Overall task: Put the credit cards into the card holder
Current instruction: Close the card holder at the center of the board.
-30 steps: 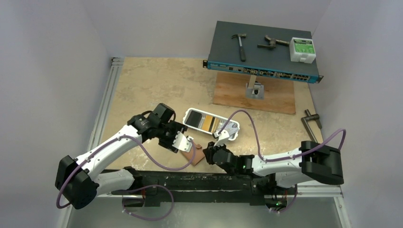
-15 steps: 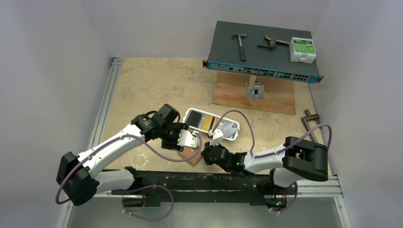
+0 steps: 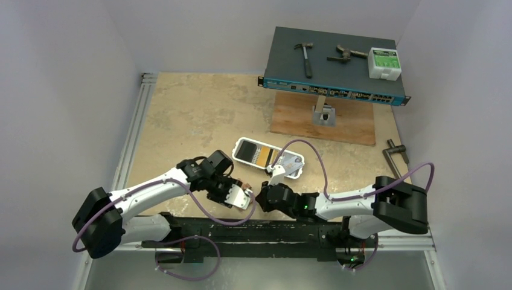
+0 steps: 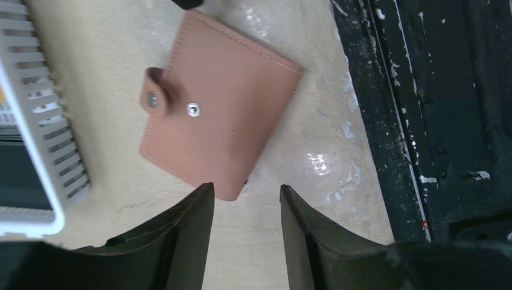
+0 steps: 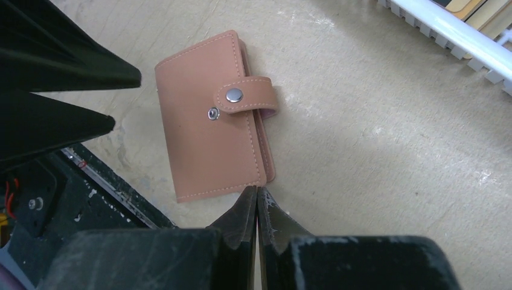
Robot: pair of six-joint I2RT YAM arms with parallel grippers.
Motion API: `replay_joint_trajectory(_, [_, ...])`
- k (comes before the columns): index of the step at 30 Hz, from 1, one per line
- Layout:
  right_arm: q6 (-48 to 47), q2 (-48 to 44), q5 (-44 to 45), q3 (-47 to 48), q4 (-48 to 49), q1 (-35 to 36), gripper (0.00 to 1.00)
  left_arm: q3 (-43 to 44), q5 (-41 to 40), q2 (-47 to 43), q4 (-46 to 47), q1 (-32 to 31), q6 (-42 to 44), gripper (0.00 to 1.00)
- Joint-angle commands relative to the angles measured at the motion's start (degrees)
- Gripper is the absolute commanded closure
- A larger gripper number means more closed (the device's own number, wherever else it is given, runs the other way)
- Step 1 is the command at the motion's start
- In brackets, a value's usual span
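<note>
The tan mottled table ends at a scuffed black rail, close beside the card holder, a flat stitched leather rectangle. Beyond it, a white slotted tray keeps the credit cards. The left gripper, half-parted and empty, and the right gripper, pinched together on nothing, crowd its corners.

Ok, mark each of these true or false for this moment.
1. The card holder lies on the table. True.
2. The right gripper is wide open. False: it is shut, its tips by the holder's edge.
3. The left gripper is open. True.
4. The holder's tab is snapped shut. False: its button sits beside the stud, unfastened.
5. The credit cards lie loose on the table. False: they are in the white tray.
</note>
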Motion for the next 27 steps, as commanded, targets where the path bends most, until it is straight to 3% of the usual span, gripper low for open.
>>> replay_joint_trajectory(1, [1.6, -3.4, -0.6, 1.6, -5.4, -0.3, 1.00, -4.4, 2.3, -1.0, 8.5, 0.0, 5.4, 0.58])
replay_joint_trajectory(2, [1.2, -4.3, -0.5, 1.8, -6.1, -0.8, 1.00, -5.4, 1.7, -0.9, 11.0, 0.2, 6.1, 0.59])
replay_joint_trajectory(7, [-3.8, -7.9, -3.2, 5.0, -7.9, -7.3, 0.73, -9.8, 3.6, -1.5, 19.8, 4.2, 10.0, 0.65])
replay_joint_trajectory(11, [-9.9, -4.7, -9.0, 12.2, -12.1, -12.5, 0.54, -15.0, 4.8, -2.4, 25.4, 5.5, 13.4, 0.66])
replay_joint_trajectory(17, [-15.5, 3.4, -15.7, 24.8, -24.5, -14.1, 0.46, -22.4, 6.1, -2.4, 34.1, 5.4, 21.0, 0.70])
replay_joint_trajectory(22, [-13.6, 3.2, -17.2, 25.1, -28.2, -14.1, 0.42, -23.0, 6.8, -0.4, 39.2, 5.5, 24.4, 0.71])
replay_joint_trajectory(27, [-13.0, 4.2, -18.9, 26.5, -32.6, -14.1, 0.42, -22.8, 6.6, -1.2, 38.0, 7.3, 27.3, 0.71])
